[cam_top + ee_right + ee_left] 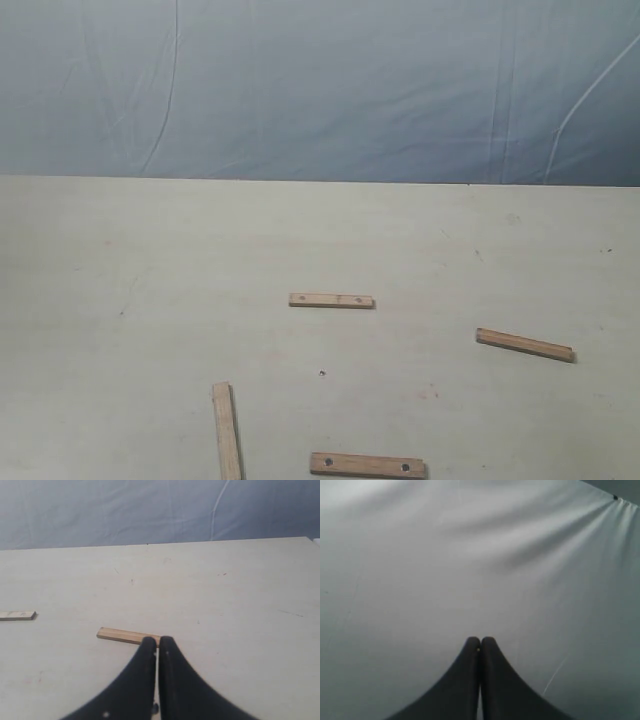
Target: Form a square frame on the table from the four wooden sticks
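Four wooden sticks lie apart on the table [150, 260], forming no square. One stick [331, 300] lies level at the middle, another stick [525, 344] slants at the right, a third stick [227, 432] points toward the front edge, and a fourth stick [367, 465] with two dark holes lies at the front. Neither gripper shows in the exterior view. My right gripper [158, 641] is shut and empty above the table, with the slanted stick [127, 635] partly hidden behind its tips; one more stick's end [17, 615] shows at the frame's side. My left gripper [480, 642] is shut and empty.
A wrinkled blue-grey sheet [320, 90] hangs behind the table's far edge and fills the left wrist view [470, 555]. A tiny speck [322, 373] lies between the sticks.
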